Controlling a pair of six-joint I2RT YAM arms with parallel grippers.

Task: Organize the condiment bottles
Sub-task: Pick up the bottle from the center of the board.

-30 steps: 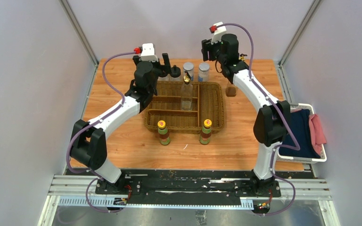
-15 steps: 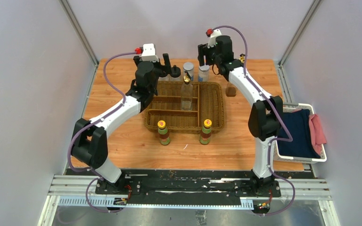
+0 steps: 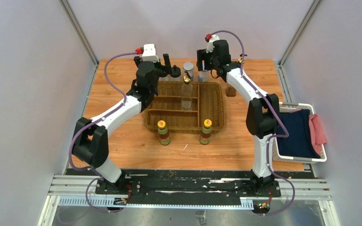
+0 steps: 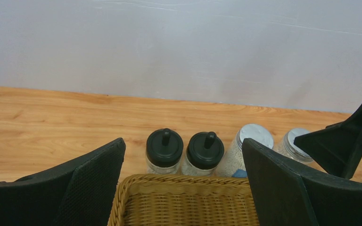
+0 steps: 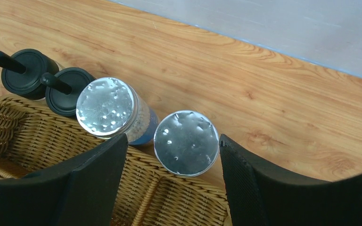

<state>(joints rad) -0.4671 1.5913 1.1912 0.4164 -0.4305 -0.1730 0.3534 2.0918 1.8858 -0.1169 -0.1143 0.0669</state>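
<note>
Approach, seemingly: right gripper [image 5: 171, 150] hangs over the grey-lidded jar [image 5: 186, 142] behind the basket [image 5: 9, 113], jaws wide, empty. Left gripper [image 4: 183, 155] also open and empty, but facing the black-capped bottles. Next needs descent, then centred closing.

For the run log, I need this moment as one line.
right gripper: open, over right grey-lidded jar | left gripper: open, empty, facing black-capped bottles | basket: one tall clear bottle inside

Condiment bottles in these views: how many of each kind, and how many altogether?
Yellow-capped bottles: 2
Black-capped bottles: 2
Grey-lidded jars: 2
Gold-topped bottles: 2
Total: 8 bottles and jars
</note>
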